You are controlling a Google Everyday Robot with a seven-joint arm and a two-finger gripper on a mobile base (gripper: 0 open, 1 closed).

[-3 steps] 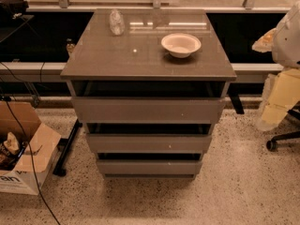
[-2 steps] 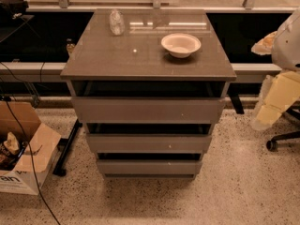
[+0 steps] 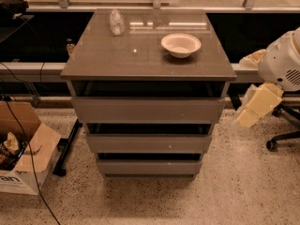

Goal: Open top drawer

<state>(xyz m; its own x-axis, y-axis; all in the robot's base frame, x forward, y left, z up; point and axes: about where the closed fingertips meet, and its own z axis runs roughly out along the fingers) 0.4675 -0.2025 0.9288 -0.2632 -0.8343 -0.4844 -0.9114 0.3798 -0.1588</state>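
- While the top drawer [image 3: 148, 109] sits unmoved, the gripper [image 3: 253, 109] edges left from the frame's right side toward the cabinet [image 3: 148, 64].
- Its jaws are wide open; opening the drawer has not begun.

- The only print that can be read is on the cardboard box [image 3: 28, 158] on the floor at the lower left. Its pale front face carries dark lower-case letters that look like "an".
- The picture's left edge cuts the word, so only this fragment shows, and what it spells in full cannot be told.
- A small dark mark sits just right of those letters near the box's front corner. It is too blurred to read.
- The end effector [image 3: 255, 108], a cream-coloured part bearing no readable marking, hangs at the right of the drawer cabinet [image 3: 140, 55], apart from it and above the floor.
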